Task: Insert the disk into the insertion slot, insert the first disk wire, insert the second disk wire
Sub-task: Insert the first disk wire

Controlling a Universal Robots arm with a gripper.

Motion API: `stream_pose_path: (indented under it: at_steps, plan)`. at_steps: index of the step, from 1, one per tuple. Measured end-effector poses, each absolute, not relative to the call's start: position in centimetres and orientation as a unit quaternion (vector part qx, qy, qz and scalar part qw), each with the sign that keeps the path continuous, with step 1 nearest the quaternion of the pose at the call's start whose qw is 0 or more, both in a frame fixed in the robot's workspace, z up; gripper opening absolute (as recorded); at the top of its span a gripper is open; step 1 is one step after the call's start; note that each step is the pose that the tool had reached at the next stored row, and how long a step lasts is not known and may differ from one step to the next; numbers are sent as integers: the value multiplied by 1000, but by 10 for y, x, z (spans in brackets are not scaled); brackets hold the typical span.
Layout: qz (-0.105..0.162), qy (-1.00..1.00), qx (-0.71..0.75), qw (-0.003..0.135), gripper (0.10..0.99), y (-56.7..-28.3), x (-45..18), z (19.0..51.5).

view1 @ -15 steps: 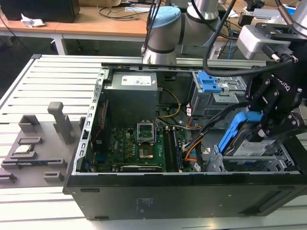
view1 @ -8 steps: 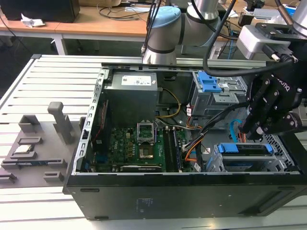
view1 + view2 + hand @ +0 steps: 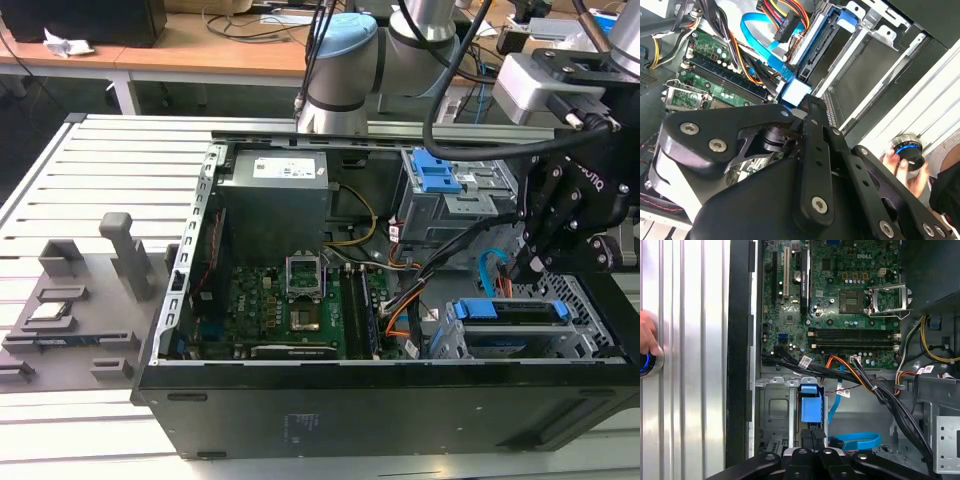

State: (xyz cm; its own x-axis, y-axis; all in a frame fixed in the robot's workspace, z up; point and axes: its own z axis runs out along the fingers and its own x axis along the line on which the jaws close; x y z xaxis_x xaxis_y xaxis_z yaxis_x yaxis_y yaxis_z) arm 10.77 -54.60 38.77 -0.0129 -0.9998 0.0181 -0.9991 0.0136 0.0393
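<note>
step in hand: step 1 of 3, at its close by my reading; the disk [image 3: 510, 312] looks seated and neither wire looks plugged in.
disk: inside the insertion slot [image 3: 480, 346], edge-up, with its blue carrier showing along the slot's rim.
gripper [image 3: 522, 268]: directly over the insertion slot, with its tips at the carrier's blue tab; i cannot tell whether they touch it.
jaws: drawn together, with nothing seen between them.
blue data cable [image 3: 857, 441]: looped loose just beside the insertion slot.
power plug [image 3: 786, 26]: on coloured wires, hanging free near the insertion slot's open end.
taller cage [image 3: 450, 205]: carries a blue latch and stands near the insertion slot, apart from the gripper.
hand [image 3: 645, 332]: a person's, on a blue-lit knob [image 3: 647, 365] on the table [image 3: 100, 160], well apart from the insertion slot.
move called for: as i judge it, a retreat up and away from the insertion slot, kept clear of the loose cable beside it, as the carrier looks seated.
</note>
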Motion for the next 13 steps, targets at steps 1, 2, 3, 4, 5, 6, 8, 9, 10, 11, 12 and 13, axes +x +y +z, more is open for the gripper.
stream_pose_path:
  at_steps: [1,2,3,4,5,6,8,9,10,11,12,13]
  plan:
    - [-8,-712,702,20,106,-546,108,388]
    - [-8,-712,702,20,106,-546,108,388]
    - [-8,-712,702,20,106,-546,109,387]
    - [-8,-712,702,20,106,-546,117,387]
    - [-8,-712,702,21,106,-546,129,387]
    - [-8,-712,702,21,106,-544,137,386]
    - [-9,-712,702,21,106,-540,145,385]
    - [-9,-712,702,21,106,-537,147,384]
    - [-9,-712,702,21,106,-532,148,383]
    - [-9,-712,702,21,106,-525,149,381]
    - [-9,-712,702,22,106,-521,150,380]
    - [-8,-712,702,22,106,-516,150,378]
